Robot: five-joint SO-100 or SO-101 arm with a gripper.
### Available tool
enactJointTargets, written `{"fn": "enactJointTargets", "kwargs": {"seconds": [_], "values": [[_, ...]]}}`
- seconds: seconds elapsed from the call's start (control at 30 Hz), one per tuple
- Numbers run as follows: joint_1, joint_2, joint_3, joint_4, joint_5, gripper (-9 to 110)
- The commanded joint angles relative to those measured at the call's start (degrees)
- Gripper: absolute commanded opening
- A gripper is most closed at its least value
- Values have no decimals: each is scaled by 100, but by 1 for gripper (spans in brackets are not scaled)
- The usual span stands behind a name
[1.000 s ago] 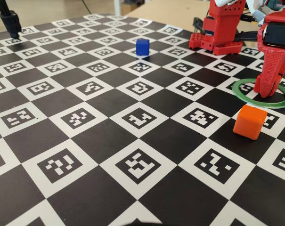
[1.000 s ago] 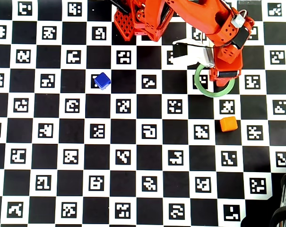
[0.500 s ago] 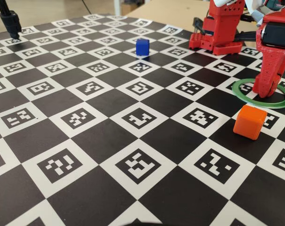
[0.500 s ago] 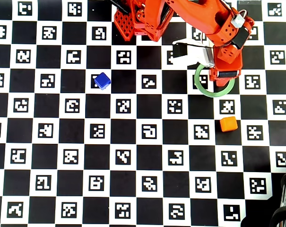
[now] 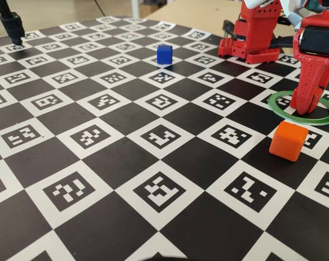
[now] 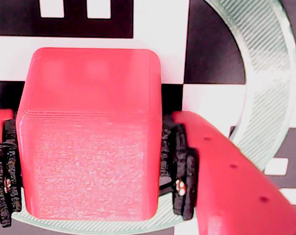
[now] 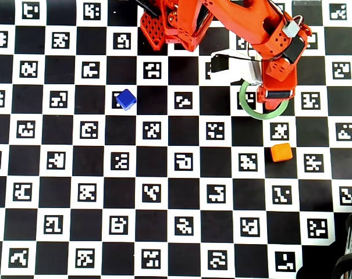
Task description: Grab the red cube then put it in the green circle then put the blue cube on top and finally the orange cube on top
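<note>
Pincer (image 6: 89, 161) clamps the red cube (image 6: 89, 132) — apparently squarely — over the green circle (image 6: 265, 88).

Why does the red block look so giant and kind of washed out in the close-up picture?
In the wrist view the camera sits right beside the red cube, so it fills the frame, and bright light bleaches its top face pinkish. The overhead view is evenly lit and sharp. In the fixed view, the orange cube casts a soft shadow on the board.
</note>
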Motion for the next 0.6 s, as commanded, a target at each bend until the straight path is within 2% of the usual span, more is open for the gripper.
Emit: {"fn": "enactJointTargets", "kwargs": {"seconds": [0.0,0.3,0.57], "values": [[-35,237,18,35,-9,21],[-202,334,88,62,9,30],[-229,466,70,123,-18,33]]}}
